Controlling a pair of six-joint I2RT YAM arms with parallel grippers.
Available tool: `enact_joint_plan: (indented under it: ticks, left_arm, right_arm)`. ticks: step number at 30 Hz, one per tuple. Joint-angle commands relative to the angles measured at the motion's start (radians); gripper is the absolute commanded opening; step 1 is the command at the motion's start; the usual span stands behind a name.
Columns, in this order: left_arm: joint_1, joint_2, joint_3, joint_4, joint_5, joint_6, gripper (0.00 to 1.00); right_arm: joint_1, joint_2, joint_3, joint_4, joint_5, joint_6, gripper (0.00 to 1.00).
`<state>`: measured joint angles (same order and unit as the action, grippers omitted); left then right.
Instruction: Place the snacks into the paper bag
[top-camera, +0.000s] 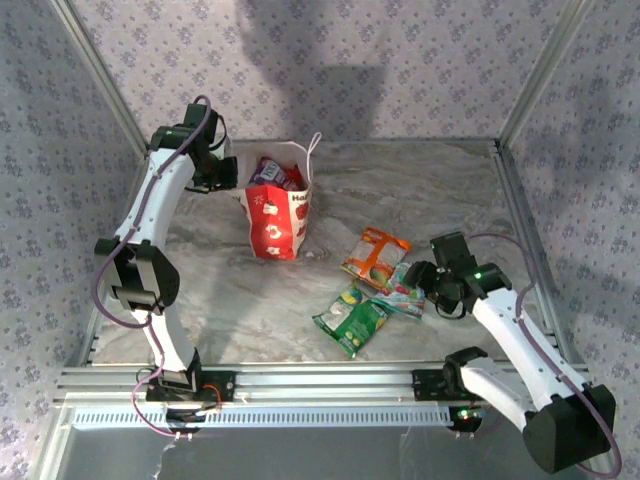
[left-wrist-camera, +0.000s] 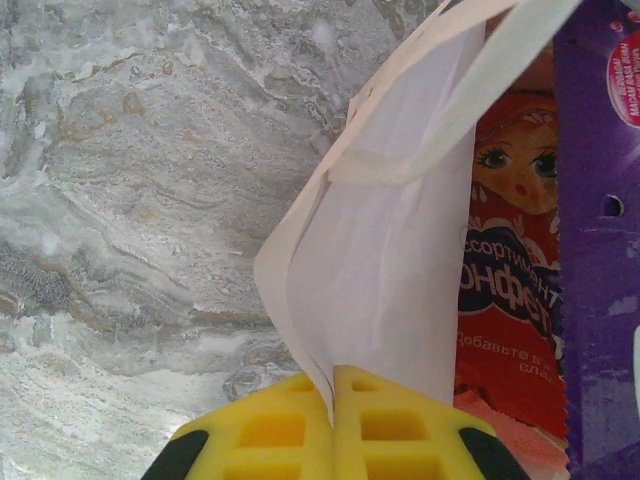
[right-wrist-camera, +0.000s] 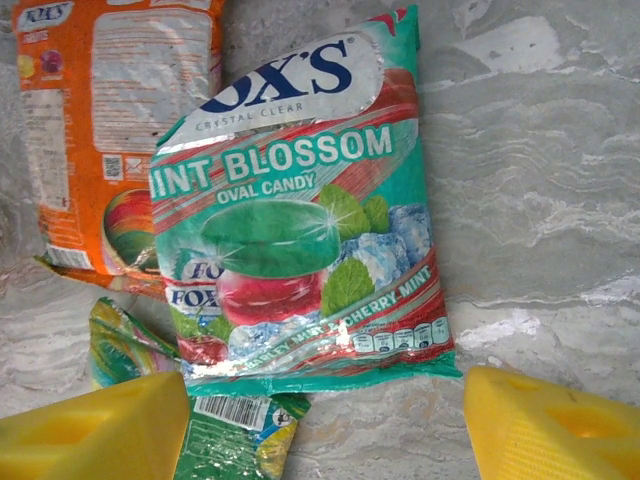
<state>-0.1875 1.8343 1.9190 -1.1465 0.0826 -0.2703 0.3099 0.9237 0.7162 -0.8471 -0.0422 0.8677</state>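
- The paper bag (top-camera: 278, 215) stands upright on the marble surface (top-camera: 200, 290) with its mouth open.
- The left claw (left-wrist-camera: 335, 420) is closed tight, pinching the bag's white inner wall at the left rim.
- Inside the bag sit the red packet (left-wrist-camera: 510, 300) and the purple packet (left-wrist-camera: 600, 250).
- To the bag's right and nearer the arm bases, the orange packet (right-wrist-camera: 110, 130), teal packet (right-wrist-camera: 300, 220) and green packet (right-wrist-camera: 225, 445) lie flat, with the teal one overlapping the other two.
- The right claw (right-wrist-camera: 320, 440) hovers over the teal packet with its jaws spread wide, gripping nothing.

L pincer (left-wrist-camera: 333, 405) shut, R pincer (right-wrist-camera: 325, 430) open
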Motion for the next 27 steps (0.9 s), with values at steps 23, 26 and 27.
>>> enact_joint_plan:
  ticks: [23,26,27]
  left_arm:
    - [0.000,0.020,0.009,-0.042,0.042,-0.007,0.05]
    - [0.000,0.022,0.012,-0.043,0.045,-0.012,0.05]
    - [0.000,0.022,0.013,-0.042,0.046,-0.012,0.05]
  right_arm:
    - [-0.139,-0.023,-0.293,0.277,-0.263,-0.109,0.79]
    - [-0.143,-0.031,-0.320,0.333,-0.286,-0.106,0.79]
    - [-0.143,-0.031,-0.323,0.342,-0.285,-0.107,0.79]
